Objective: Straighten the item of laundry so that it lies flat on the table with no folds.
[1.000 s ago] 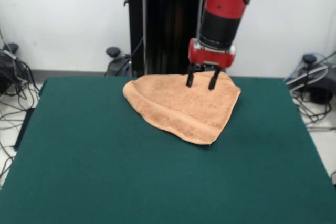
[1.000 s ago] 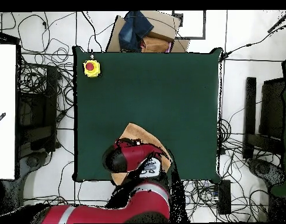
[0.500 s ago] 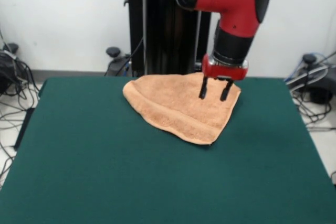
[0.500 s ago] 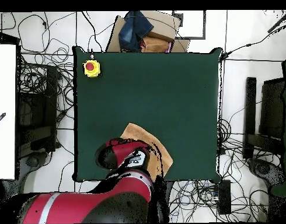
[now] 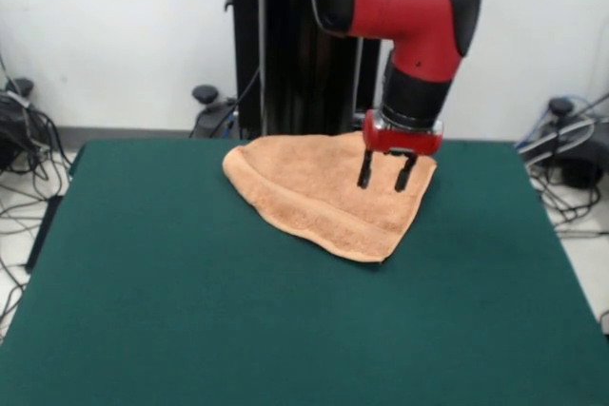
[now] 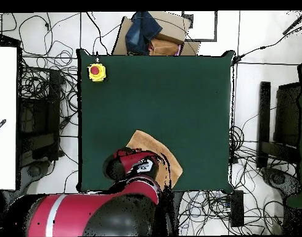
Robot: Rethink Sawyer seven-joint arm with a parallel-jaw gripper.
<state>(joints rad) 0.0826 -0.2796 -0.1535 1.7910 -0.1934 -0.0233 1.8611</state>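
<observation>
Open gripper point(image 5: 383, 176) over folded towel point(image 5: 314, 199); yellow button box point(image 6: 97, 72) well apart.

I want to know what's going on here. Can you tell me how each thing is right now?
towel: folded over into a rough triangle, not flat, lying on the table near its edge.
gripper: open, fingers pointing down over the towel's corner.
table: green top.
yellow box with red button: sitting on a table corner.

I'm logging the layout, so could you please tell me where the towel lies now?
In the front view, the towel lies folded at the table's far edge, right of centre, under the open tool.
</observation>
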